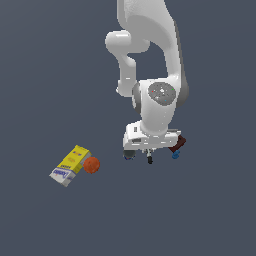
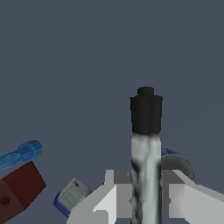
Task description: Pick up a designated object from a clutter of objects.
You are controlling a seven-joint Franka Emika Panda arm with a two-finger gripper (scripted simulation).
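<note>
Pincer clenched on thin rod, black tip protruding beyond fingers.

My white arm looks like smooth, glossy plastic. The rod has a mottled grey-white shaft and a matt black tip. The red block and blue piece look smooth, the box like printed card.

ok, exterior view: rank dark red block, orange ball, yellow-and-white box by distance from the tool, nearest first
1. Dark red block: just to the exterior view's right of the tool.
2. Orange ball: off to the exterior view's left.
3. Yellow-and-white box: farther left, beyond the ball and touching it.
</note>
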